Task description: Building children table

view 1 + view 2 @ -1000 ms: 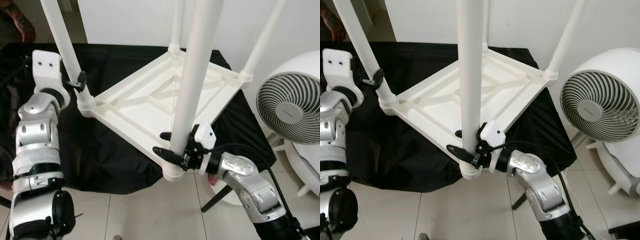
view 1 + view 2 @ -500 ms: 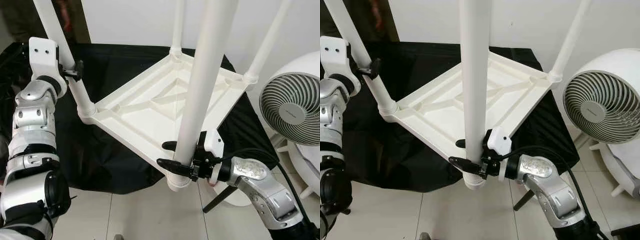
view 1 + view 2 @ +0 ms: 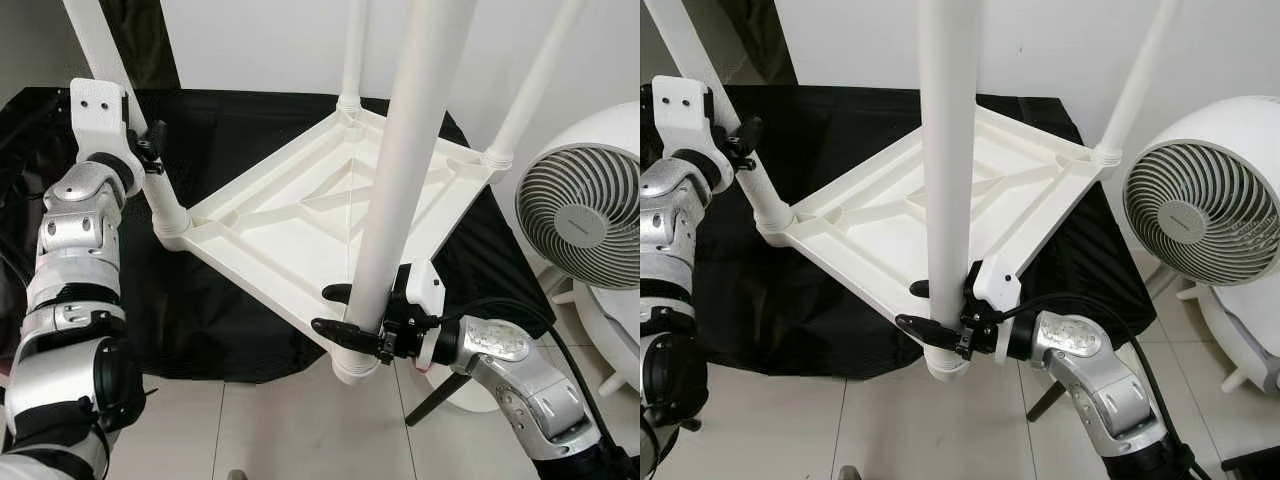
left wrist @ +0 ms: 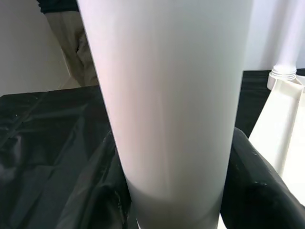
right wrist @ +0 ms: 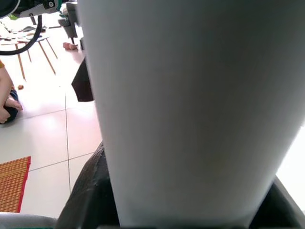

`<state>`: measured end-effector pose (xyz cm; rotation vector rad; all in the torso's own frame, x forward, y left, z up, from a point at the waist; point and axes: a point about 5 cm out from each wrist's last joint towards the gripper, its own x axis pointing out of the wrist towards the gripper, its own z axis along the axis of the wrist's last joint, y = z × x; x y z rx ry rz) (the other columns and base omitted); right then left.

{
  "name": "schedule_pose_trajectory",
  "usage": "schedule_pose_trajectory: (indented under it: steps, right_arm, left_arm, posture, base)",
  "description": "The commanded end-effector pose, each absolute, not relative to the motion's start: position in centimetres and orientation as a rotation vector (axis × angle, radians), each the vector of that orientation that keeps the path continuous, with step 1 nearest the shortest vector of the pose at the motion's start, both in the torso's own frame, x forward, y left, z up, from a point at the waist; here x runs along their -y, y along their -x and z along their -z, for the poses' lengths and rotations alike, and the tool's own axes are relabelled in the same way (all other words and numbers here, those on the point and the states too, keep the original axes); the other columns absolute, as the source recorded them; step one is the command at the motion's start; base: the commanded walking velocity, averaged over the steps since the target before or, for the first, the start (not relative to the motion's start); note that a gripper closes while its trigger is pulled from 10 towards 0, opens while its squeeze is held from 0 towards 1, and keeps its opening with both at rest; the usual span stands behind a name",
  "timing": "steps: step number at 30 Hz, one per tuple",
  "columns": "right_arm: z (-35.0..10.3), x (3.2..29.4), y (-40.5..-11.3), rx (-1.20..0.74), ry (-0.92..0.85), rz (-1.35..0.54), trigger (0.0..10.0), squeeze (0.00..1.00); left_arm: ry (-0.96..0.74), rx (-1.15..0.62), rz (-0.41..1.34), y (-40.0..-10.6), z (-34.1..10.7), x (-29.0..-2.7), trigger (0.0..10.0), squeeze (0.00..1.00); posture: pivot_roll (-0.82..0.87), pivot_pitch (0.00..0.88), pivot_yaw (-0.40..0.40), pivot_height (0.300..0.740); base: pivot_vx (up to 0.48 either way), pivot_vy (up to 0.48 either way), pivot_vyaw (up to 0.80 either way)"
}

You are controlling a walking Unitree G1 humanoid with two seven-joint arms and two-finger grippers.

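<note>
A white plastic children's table [image 3: 300, 215] is seen upside down, its square top resting on a black cloth [image 3: 220, 310] spread over a low surface, one corner hanging out past the cloth's edge above the tiled floor [image 3: 300, 430]. The underside is ribbed, with diagonal braces running between raised rims. Four round white legs are stood up in the corner sockets: the near leg [image 3: 400, 190], the left leg [image 3: 125, 100], and two more at the far corners [image 3: 350, 50] and [image 3: 530, 85].

The near leg is gripped low down, just above its socket, by the right pincer [image 3: 345, 312], its black fingers [image 3: 925, 326] closed around the tube from either side. In the right wrist view the same tube [image 5: 190, 109] is shown pressed between the dark pads.

The left leg is clasped by the left pincer [image 3: 150, 150], a little above its socket; in the left wrist view the tube [image 4: 171, 100] is hugged on both sides.

A white fan [image 3: 580, 215] is stood on the floor beside the table's right corner.
</note>
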<state>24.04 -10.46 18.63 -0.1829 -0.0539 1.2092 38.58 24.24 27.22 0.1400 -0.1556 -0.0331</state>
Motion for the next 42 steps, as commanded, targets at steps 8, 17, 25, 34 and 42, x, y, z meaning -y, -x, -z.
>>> schedule_pose_trajectory:
  steps: [8, 17, 25, 34, 42]
  right_arm:
    - [-18.3, 12.3, -27.1, 0.047, 0.224, -0.923, 0.0, 0.0]
    - [-20.1, 13.0, -28.2, 0.146, 0.17, -0.823, 0.0, 0.0]
    - [-19.7, 14.5, -30.6, 0.138, 0.251, -0.613, 0.0, 0.0]
    - [-19.5, 15.9, -32.8, 0.152, 0.288, -0.407, 0.0, 0.0]
    - [-19.3, 16.7, -34.2, 0.15, 0.341, -0.219, 0.0, 0.0]
  left_arm:
    - [-0.244, 0.107, -0.001, -36.8, -25.9, -25.7, 0.0, 0.0]
    - [-0.338, 0.081, 0.212, -33.9, -25.7, -25.8, 0.0, 0.0]
    - [-0.328, 0.099, 0.444, -31.6, -25.6, -23.3, 0.0, 0.0]
    - [-0.275, 0.113, 0.688, -29.3, -25.2, -19.8, 0.0, 0.0]
    - [-0.184, 0.159, 0.933, -27.6, -25.2, -15.2, 0.0, 0.0]
  posture:
    - [-0.02, 0.1, 0.019, 0.74]
    - [-0.01, 0.102, 0.015, 0.74]
    - [-0.01, 0.105, 0.015, 0.74]
    - [0.0, 0.106, 0.009, 0.74]
    - [0.0, 0.103, 0.007, 0.74]
  base:
    - [0.0, 0.0, 0.0]
    - [0.0, 0.0, 0.0]
    - [0.0, 0.0, 0.0]
    - [0.0, 0.0, 0.0]
    - [0.0, 0.0, 0.0]
